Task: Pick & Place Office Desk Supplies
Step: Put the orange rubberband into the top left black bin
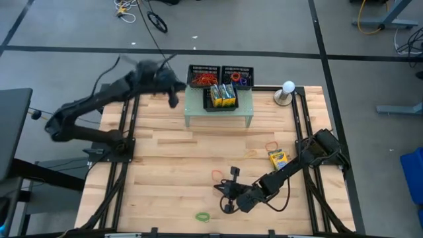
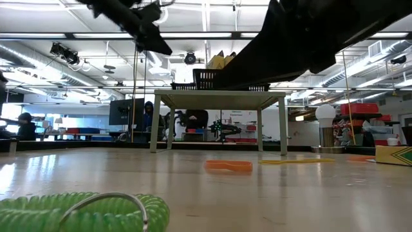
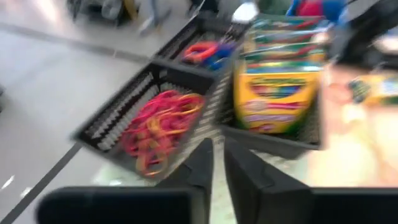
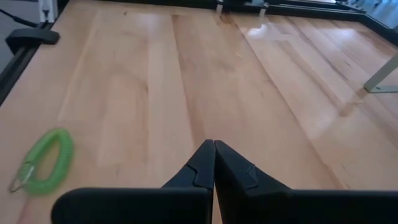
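Crayon boxes (image 1: 223, 96) stand upright in a black mesh tray on the pale green riser (image 1: 218, 112). One more crayon box (image 1: 277, 158) lies flat on the table at the right. Red and orange rubber bands (image 3: 155, 124) fill a mesh tray at the back of the riser, and a second tray (image 1: 238, 77) holds red and blue ones. Loose bands lie on the wood: a red one (image 1: 218, 174), an orange one (image 1: 272, 145) and a yellow one. My left gripper (image 1: 173, 99) hangs in the air left of the trays, fingers (image 3: 239, 171) a narrow gap apart, holding nothing. My right gripper (image 1: 228, 192) is shut near the front edge.
A green coiled loop with a metal ring (image 4: 40, 162) lies near the front edge, left of my right gripper. A white round lamp (image 1: 288, 89) stands at the back right. Bare wood spreads across the table's left and middle (image 1: 165, 152).
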{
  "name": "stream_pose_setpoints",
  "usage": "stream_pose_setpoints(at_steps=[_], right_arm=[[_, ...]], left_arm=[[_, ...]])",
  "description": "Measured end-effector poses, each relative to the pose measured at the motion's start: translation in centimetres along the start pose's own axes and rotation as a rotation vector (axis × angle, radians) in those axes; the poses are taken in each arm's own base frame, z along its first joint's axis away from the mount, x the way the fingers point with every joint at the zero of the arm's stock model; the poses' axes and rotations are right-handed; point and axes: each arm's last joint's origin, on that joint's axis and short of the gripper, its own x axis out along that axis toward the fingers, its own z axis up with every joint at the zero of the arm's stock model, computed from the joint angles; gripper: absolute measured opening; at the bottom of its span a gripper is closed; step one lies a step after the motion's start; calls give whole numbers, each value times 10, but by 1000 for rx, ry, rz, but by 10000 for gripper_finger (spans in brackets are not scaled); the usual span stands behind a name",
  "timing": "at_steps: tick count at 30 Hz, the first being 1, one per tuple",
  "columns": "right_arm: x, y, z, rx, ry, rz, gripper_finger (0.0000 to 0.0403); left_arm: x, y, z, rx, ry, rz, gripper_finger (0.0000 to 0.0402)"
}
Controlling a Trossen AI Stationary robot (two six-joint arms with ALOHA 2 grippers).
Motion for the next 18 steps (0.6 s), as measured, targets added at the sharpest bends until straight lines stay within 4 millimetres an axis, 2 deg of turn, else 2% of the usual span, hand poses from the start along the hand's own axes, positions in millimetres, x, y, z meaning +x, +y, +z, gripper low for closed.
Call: stream_pose_setpoints(at_steps=[4, 11, 15, 18], right_arm=[[0, 0, 0, -20, 1, -1, 9], [2, -4, 1, -47, 30, 46, 7], [-15, -6, 5, -117, 110, 82, 4], [-30, -10, 10, -130, 146, 74, 4]], left_arm=[[-6, -28, -40, -3, -189, -73, 8], [-6, -75, -107, 36, -494, -217, 21], [-2, -98, -137, 24, -511, -325, 29], [3, -111, -148, -22, -442, -402, 30]])
